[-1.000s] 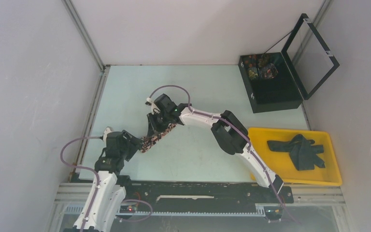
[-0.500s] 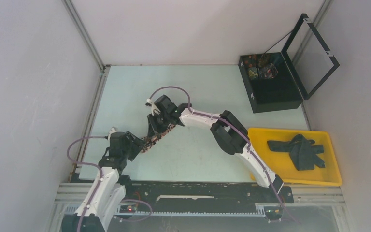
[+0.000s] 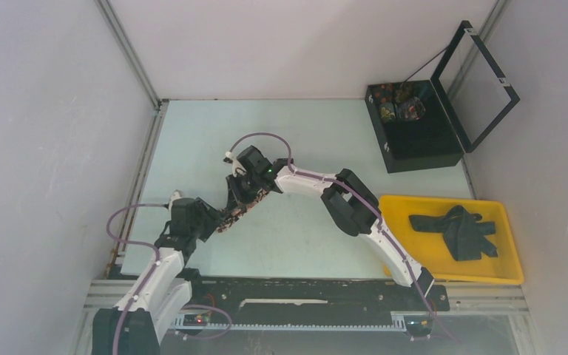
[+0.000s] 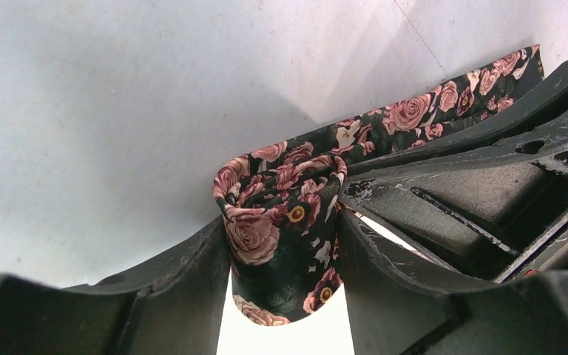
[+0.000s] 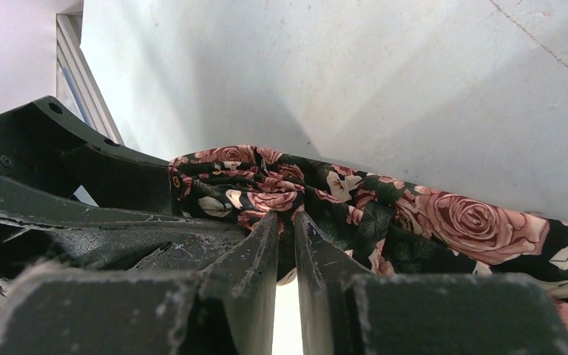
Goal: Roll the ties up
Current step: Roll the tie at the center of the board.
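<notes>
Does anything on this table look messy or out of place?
The dark ties in the yellow tray at the right lie in a crumpled, tangled heap rather than flat or rolled. Nothing else looks spilled or damaged.

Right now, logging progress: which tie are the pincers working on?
The black tie with pink roses, held mid-table by the left pincer and right pincer; the plain dark ties lie untouched in the yellow tray.

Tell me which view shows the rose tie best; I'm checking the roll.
Left wrist: the tie, its rolled end, sits large inside the left gripper. Right wrist shows bunched fabric; the top view only a small strip.
</notes>
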Motion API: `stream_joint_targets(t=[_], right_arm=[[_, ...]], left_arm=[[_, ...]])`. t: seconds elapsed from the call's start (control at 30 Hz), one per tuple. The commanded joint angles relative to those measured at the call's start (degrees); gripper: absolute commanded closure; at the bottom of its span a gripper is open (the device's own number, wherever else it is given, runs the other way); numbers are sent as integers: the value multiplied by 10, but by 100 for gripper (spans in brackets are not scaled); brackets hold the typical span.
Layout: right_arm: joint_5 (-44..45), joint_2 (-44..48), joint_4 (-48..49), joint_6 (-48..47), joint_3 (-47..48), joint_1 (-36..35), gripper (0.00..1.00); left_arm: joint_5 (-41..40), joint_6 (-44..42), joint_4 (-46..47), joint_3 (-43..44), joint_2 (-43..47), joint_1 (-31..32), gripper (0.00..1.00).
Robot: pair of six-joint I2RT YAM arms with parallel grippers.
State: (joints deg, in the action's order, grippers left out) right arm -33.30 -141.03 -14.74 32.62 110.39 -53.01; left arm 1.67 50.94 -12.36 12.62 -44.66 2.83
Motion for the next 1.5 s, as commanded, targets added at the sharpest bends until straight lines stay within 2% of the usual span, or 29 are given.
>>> stream_joint_targets(t=[0.0,0.13,0.27,0.43,0.7,0.93,1.17,1.47], right_arm=[[-9,-11,12,-1,-1,2,83],[-9,-7,11,-2,-1,3,83],[-9,1,8,-5,-3,8,83],[-10,26,7,-7,-9,19,83],[-9,77,8,-12,-28,48,82],[-11,127,52,3,-110,83,82],[-20,165,88,17,-174,113,82],[-27,192,112,25,-222,137,83]], left_arm=[[-12,-12,15,8,-31,7,41],[-15,-11,18,13,-47,15,46],[-41,-13,0,27,-51,23,58],[-69,-21,-38,51,-61,40,64],[-136,-43,-143,128,-101,76,65],[-182,-71,-232,195,-154,91,66],[-210,-96,-288,252,-225,100,66],[-269,-113,-362,337,-336,146,68]])
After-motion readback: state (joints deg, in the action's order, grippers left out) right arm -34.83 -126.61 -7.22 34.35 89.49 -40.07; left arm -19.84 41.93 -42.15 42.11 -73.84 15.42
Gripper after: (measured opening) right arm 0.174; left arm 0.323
